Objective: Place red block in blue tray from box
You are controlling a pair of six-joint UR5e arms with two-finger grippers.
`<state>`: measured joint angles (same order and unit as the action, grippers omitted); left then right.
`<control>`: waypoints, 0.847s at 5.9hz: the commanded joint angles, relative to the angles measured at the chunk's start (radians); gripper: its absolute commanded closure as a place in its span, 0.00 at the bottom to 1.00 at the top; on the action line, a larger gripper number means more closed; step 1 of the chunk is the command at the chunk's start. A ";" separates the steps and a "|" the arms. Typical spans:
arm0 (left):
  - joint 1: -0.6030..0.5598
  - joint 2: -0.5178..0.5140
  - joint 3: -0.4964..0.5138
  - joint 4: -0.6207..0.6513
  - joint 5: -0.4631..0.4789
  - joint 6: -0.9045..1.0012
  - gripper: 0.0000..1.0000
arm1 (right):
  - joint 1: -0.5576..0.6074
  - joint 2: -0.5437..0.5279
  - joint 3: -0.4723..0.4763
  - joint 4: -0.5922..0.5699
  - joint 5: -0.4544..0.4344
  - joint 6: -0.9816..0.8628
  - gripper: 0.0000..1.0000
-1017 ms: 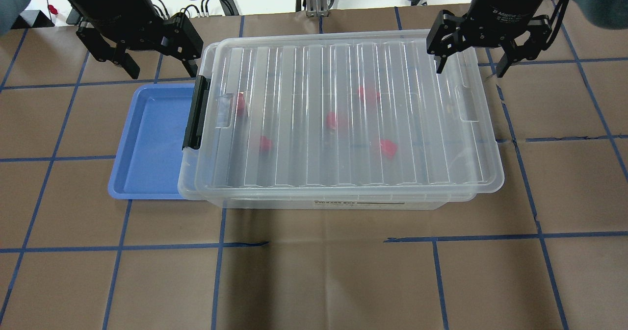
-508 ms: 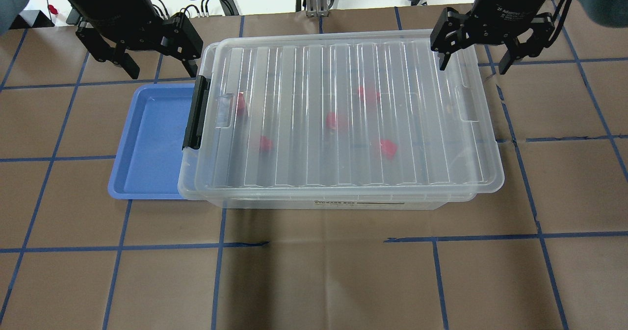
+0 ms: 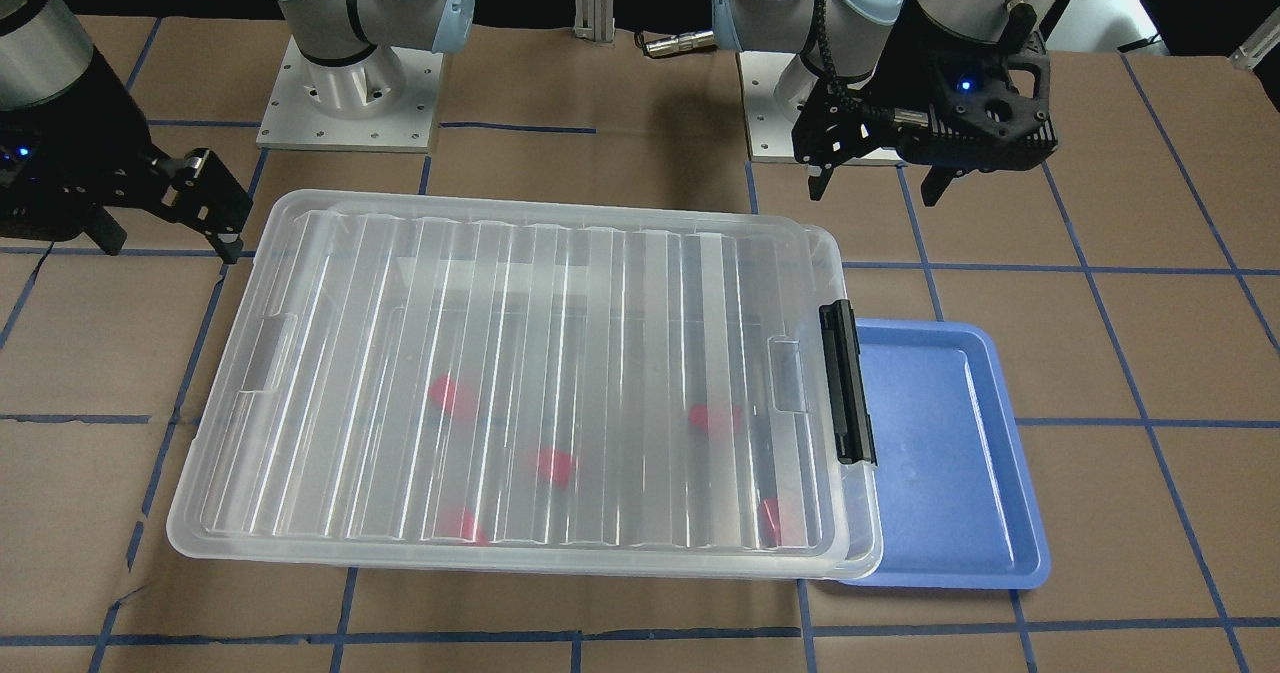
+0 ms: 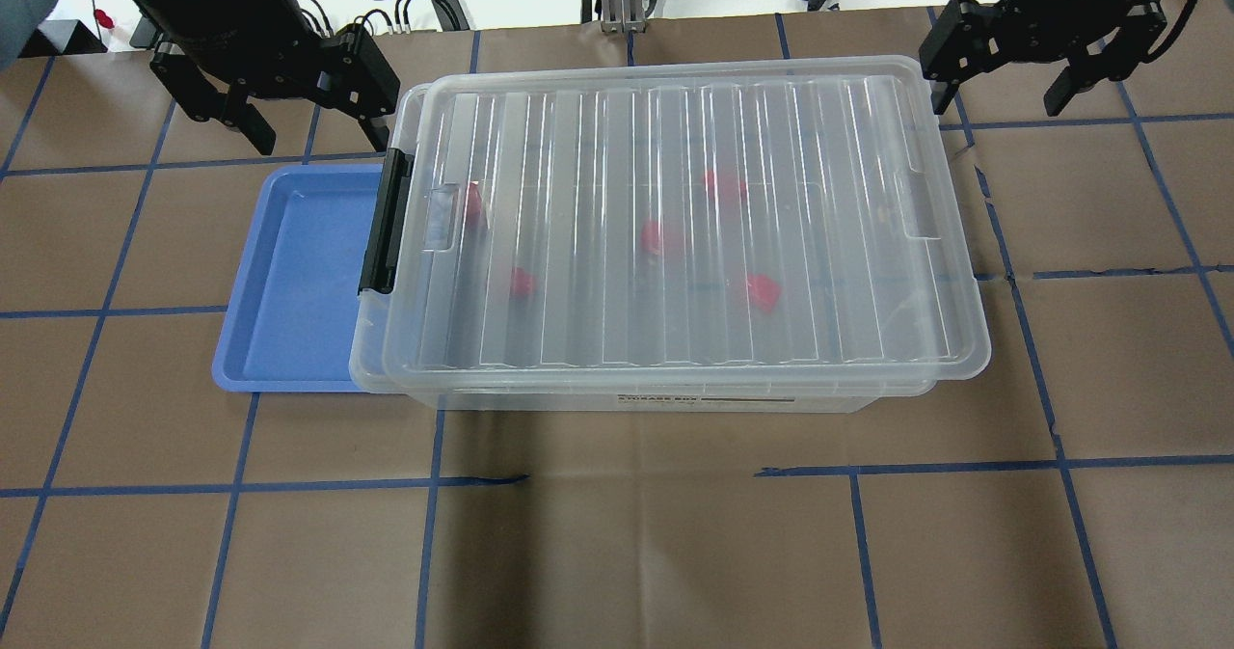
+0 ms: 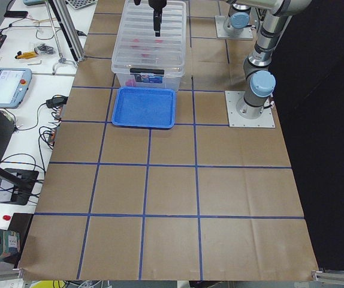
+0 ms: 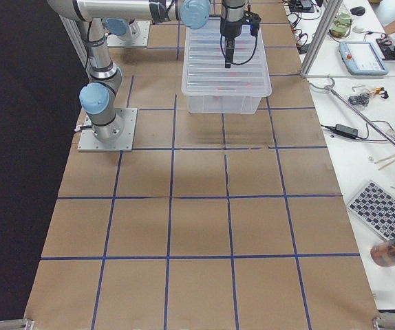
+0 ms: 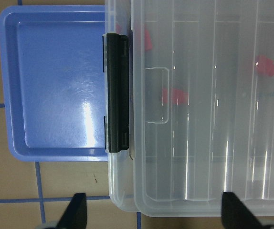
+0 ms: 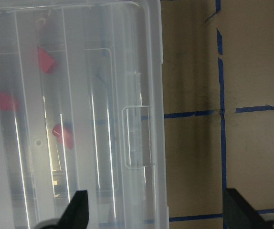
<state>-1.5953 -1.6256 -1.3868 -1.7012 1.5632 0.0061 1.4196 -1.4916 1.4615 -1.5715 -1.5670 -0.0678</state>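
Note:
The box (image 4: 598, 148) is a clear bin in mid-table with its ribbed lid on and a black latch (image 4: 383, 223) at its left end. Several red blocks show blurred through the lid, one of them (image 4: 762, 292) near the front right. The blue tray (image 4: 289, 283) lies empty against the box's left end, partly under its rim. My left gripper (image 4: 313, 126) is open and empty, above the table behind the tray and the latch. My right gripper (image 4: 998, 97) is open and empty, high above the box's right end.
Brown paper with blue tape lines covers the table (image 4: 617, 533). Both arm bases (image 3: 350, 93) stand on the robot's side of the box. Cables and a metal post (image 4: 617, 3) lie past the far edge.
My right gripper has moved right. The left gripper, box, tray and blocks have not moved.

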 commanded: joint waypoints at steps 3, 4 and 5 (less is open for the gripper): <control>0.000 0.000 0.000 0.000 0.000 0.000 0.02 | -0.033 0.120 0.032 -0.046 -0.002 -0.013 0.02; 0.000 0.000 0.000 0.000 0.000 0.000 0.02 | -0.044 0.128 0.136 -0.167 -0.005 -0.039 0.01; 0.000 0.000 0.000 0.000 0.000 0.000 0.02 | -0.045 0.119 0.230 -0.277 -0.031 -0.053 0.00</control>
<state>-1.5953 -1.6260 -1.3867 -1.7012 1.5631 0.0061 1.3781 -1.3715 1.6022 -1.7448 -1.5797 -0.1057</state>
